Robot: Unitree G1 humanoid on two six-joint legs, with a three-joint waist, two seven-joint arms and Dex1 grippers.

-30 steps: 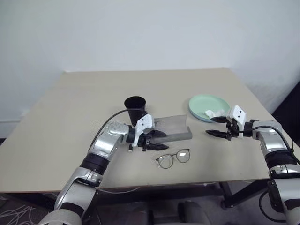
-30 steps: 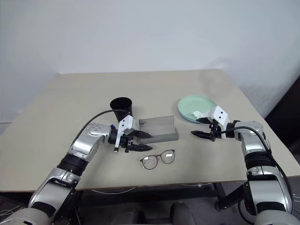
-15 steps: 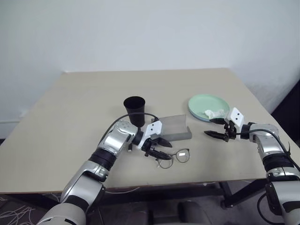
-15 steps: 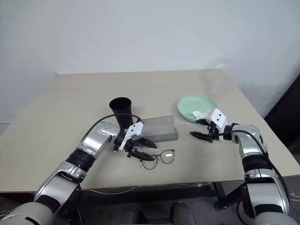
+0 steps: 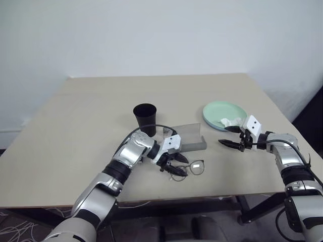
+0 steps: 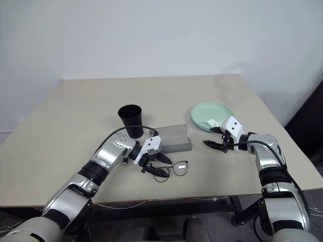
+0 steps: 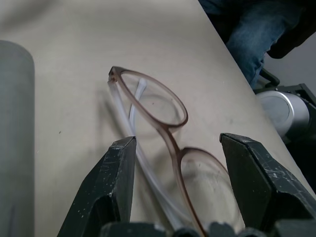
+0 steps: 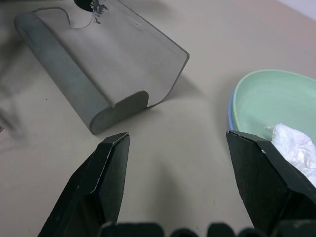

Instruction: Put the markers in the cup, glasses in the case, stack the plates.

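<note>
Left hand [image 5: 177,167] lower now — astride glasses [image 5: 187,169]

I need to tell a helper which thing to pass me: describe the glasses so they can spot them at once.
On the beige table, look near the front edge, just in front of the open grey case. The glasses lie flat there, between the left gripper's open fingers: thin dark wire frame, round clear lenses.

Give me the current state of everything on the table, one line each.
glasses: folded, lying on the table, between the open left pincer's fingers, not lifted.
case: open, nothing visible inside.
cup: upright.
plates: stacked, green on blue.
tissue: crumpled, on the green plate.
right pincer: open, empty.
</note>
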